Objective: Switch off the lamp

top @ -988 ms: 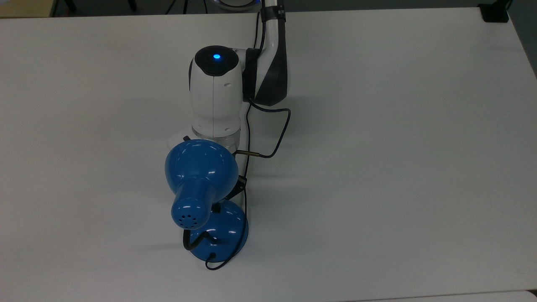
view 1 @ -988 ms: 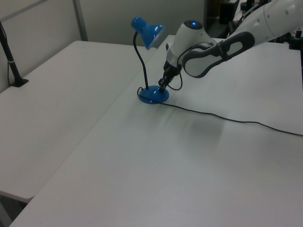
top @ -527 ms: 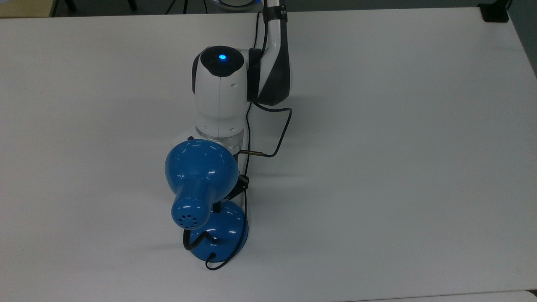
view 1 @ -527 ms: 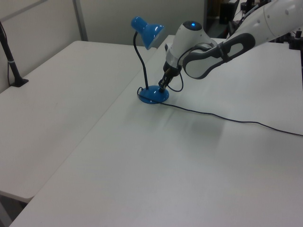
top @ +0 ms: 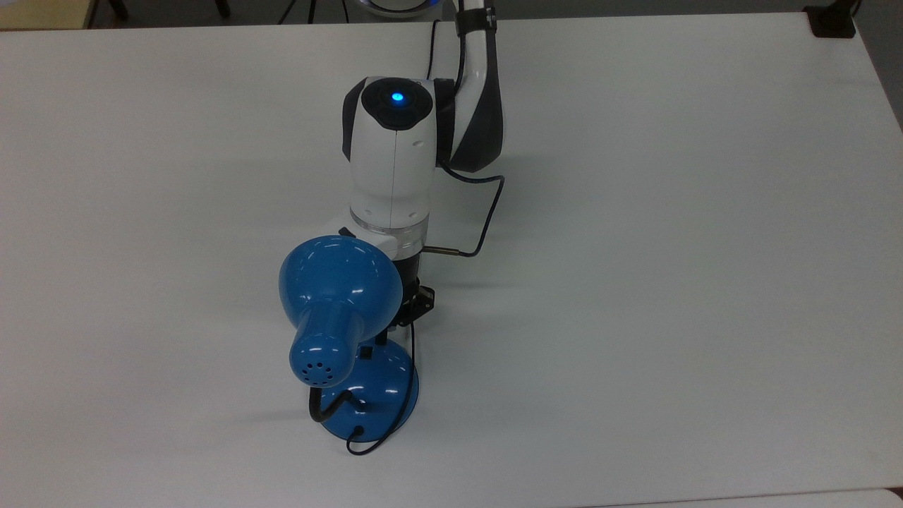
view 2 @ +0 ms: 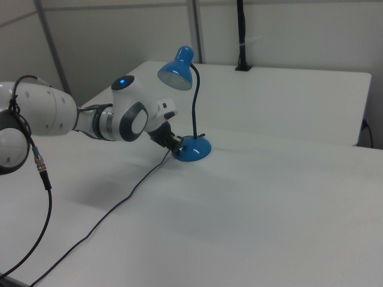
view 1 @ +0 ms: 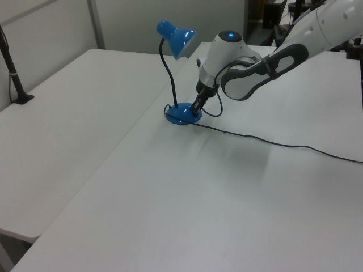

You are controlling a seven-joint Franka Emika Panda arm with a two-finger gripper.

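Observation:
The lamp is glossy blue, with its bell shade (top: 338,282) held up on a black gooseneck (view 1: 168,73) above a round domed base (top: 384,398). In the right view the inside of the shade (view 2: 175,75) looks grey and without glow. My gripper (view 1: 195,107) points down at the base's edge on the left view's right side, touching or nearly touching it. In the right view the gripper (view 2: 175,142) sits against the base (view 2: 194,149) from the right view's left. In the top view the shade covers most of it, below my white wrist (top: 391,169).
The lamp's thin black cord (view 1: 278,144) trails across the white table (top: 670,282) toward the left view's right. A black clamped post (view 1: 14,73) stands at the left view's left edge. A seam (view 1: 113,153) divides two tabletops.
My arm has shifted toward the top view's right and a little lower. The gripper is still at the lamp's base. The lamp has not moved.

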